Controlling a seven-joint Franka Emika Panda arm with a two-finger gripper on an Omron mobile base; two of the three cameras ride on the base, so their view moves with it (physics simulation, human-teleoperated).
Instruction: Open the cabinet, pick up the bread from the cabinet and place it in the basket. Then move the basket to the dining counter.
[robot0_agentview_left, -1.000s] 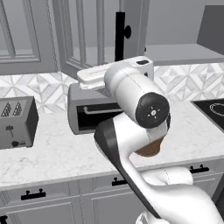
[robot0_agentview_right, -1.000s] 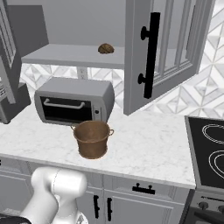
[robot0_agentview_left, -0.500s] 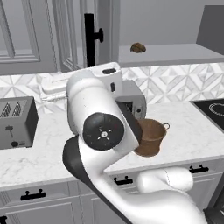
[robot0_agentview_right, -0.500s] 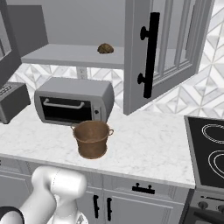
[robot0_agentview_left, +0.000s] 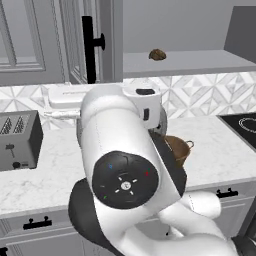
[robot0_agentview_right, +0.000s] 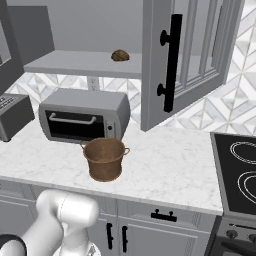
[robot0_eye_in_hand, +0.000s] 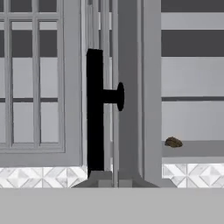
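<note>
The cabinet stands open, its left door (robot0_agentview_left: 107, 40) and right door (robot0_agentview_right: 187, 55) both swung out. On the inner shelf (robot0_agentview_right: 75, 65) lies the bread (robot0_agentview_right: 120, 55), a small brown lump (robot0_agentview_left: 157, 54) that the hand view shows to the right of the left door (robot0_eye_in_hand: 173, 142). The woven basket (robot0_agentview_right: 105, 158) sits on the marble counter in front of the toaster oven; my arm half hides the basket (robot0_agentview_left: 180, 148) in the left base view. My gripper (robot0_eye_in_hand: 114, 179) is shut on nothing, just below the left door's black bar handle (robot0_eye_in_hand: 95, 111). The dining counter is out of view.
A toaster oven (robot0_agentview_right: 82, 116) stands under the shelf, a toaster (robot0_agentview_left: 17, 140) to its left. The black stove top (robot0_agentview_right: 240, 167) lies to the right. The right door's handle (robot0_agentview_right: 171, 60) juts out over the counter (robot0_agentview_right: 170, 165). Lower cabinets with short pulls (robot0_agentview_right: 162, 216) run below.
The left cabinet door has swung wider to the left, uncovering the bread in the left base view. My arm has swung left and closer to that camera. Basket and bread have not moved.
</note>
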